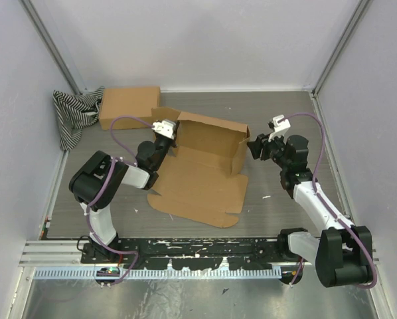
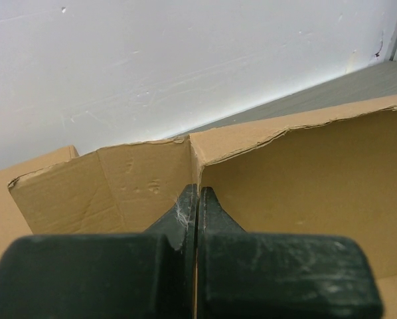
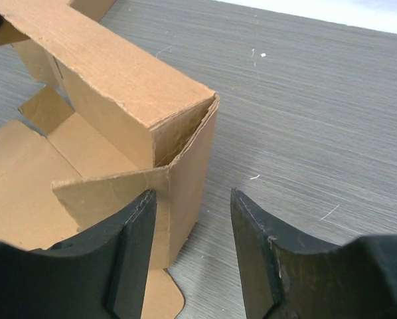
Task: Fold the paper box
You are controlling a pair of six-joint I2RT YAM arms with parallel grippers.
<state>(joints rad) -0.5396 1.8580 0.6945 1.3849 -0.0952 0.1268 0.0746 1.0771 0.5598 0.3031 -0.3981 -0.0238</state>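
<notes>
Grey table (image 1: 278, 113), white walls (image 1: 218, 40); a striped cloth (image 1: 72, 114) and a closed cardboard box (image 1: 129, 106) sit at the back. The left gripper (image 2: 196, 199) pinches the paper box (image 1: 208, 143) wall; the right gripper (image 3: 192, 199) straddles its corner, jaws apart.

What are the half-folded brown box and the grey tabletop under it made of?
The box looks like matte brown cardboard: its edges are rough and fibrous, its faces creased. The tabletop seems a hard sheet, perhaps laminate or brushed metal; fine parallel grey streaks suggest that, nothing settles which.
</notes>
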